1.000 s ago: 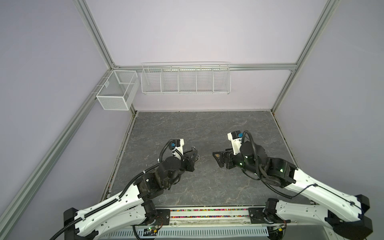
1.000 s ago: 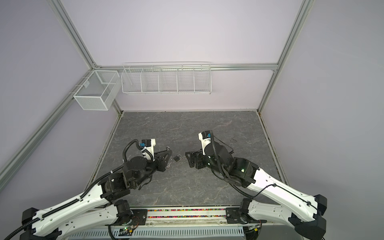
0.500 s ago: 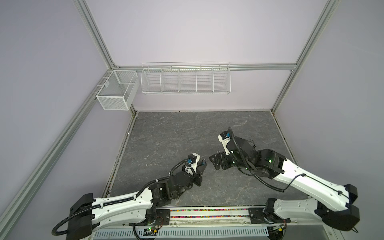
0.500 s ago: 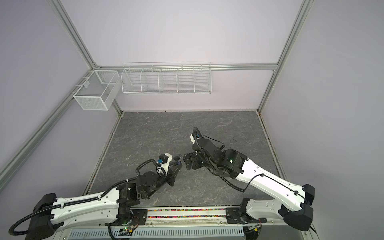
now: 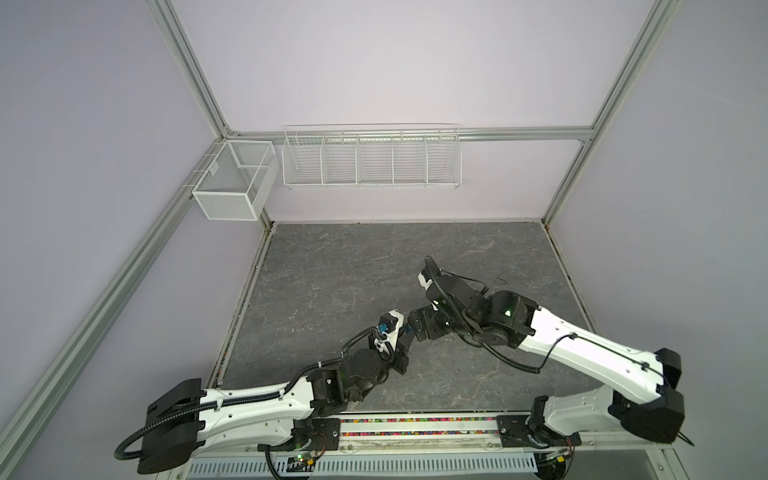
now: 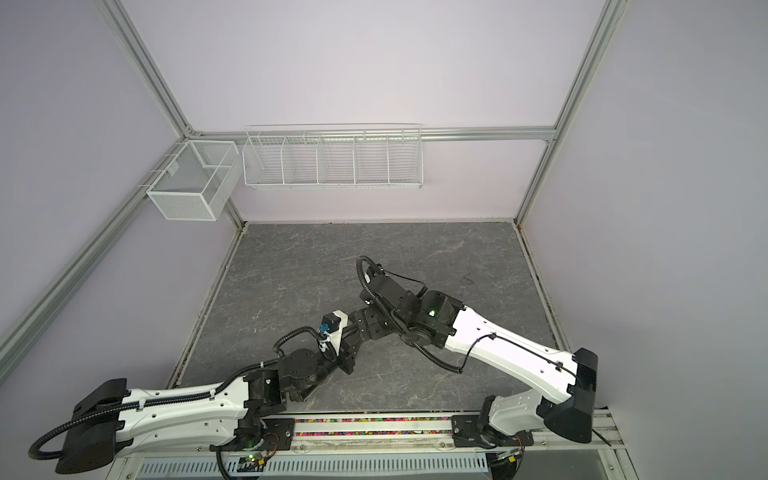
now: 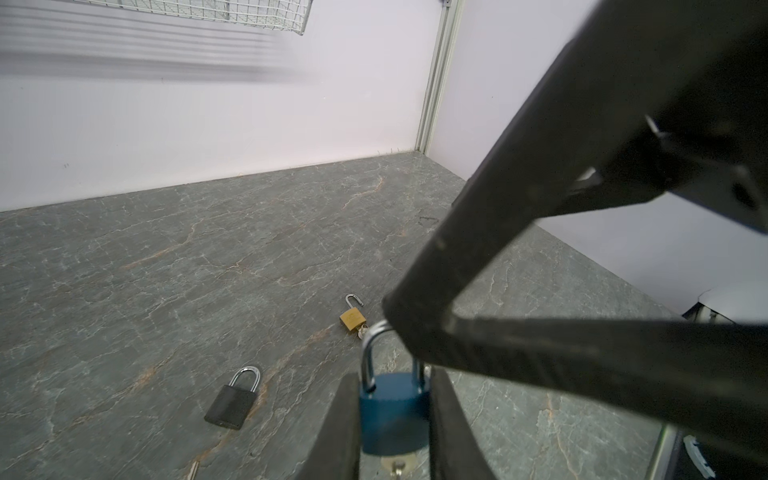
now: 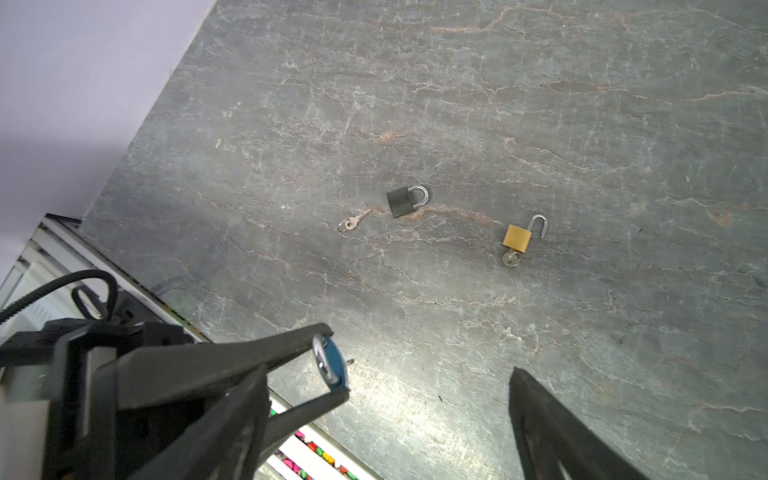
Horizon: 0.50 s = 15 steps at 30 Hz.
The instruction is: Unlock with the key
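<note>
My left gripper (image 7: 392,415) is shut on a blue padlock (image 7: 392,411), gripping its body by both flat sides, above the table near the front middle. A key (image 7: 399,463) sits in the keyhole at the padlock's base. The silver shackle points toward my right gripper (image 8: 388,372), which is open wide. One of its fingers (image 7: 436,291) crosses just over the shackle top; I cannot tell whether they touch. The right wrist view shows the blue padlock (image 8: 332,365) edge-on between the left fingers. In both top views the grippers meet (image 5: 409,332) (image 6: 355,330).
On the grey stone table (image 8: 540,104) lie a shut black padlock (image 8: 405,200), a loose key (image 8: 353,222) beside it, and a brass padlock (image 8: 517,239) with its shackle open and a key in it. Wire baskets (image 5: 370,160) hang on the back wall.
The left arm swung from the left toward the front middle, carrying the blue padlock. The right gripper followed it leftward and its jaws spread slightly wider.
</note>
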Each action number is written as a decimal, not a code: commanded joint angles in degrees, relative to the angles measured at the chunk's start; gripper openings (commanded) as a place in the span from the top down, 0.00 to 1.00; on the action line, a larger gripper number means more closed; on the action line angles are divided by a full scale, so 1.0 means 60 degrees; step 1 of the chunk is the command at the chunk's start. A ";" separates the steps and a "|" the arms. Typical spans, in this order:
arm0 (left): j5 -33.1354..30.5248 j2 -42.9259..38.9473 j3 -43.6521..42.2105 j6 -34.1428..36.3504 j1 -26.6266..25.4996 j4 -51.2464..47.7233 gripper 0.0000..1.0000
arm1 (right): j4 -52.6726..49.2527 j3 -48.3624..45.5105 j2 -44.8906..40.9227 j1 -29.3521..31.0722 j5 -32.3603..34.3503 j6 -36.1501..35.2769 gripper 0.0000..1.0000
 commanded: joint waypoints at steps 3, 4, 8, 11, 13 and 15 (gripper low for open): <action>-0.0210 -0.0074 -0.0002 0.0233 -0.0037 0.0387 1.00 | -0.0185 0.0347 0.0352 0.0068 0.0481 -0.0061 0.08; -0.0225 -0.0125 -0.0006 0.0227 -0.0053 0.0365 1.00 | -0.0184 0.0389 0.0419 0.0068 0.0486 -0.0076 0.08; -0.0216 -0.0229 -0.0022 0.0225 -0.0060 0.0299 1.00 | -0.0274 0.0550 0.0655 0.0071 0.0617 -0.0090 0.08; -0.0234 -0.0293 -0.0038 0.0224 -0.0068 0.0299 1.00 | -0.0349 0.0672 0.0824 0.0069 0.0693 -0.0090 0.08; -0.0242 -0.0295 -0.0040 0.0234 -0.0082 0.0313 1.00 | -0.0381 0.0718 0.0923 0.0067 0.0871 -0.0061 0.08; -0.0244 -0.0283 -0.0050 0.0244 -0.0097 0.0344 1.00 | -0.0470 0.0812 0.1024 0.0053 0.0982 -0.0076 0.08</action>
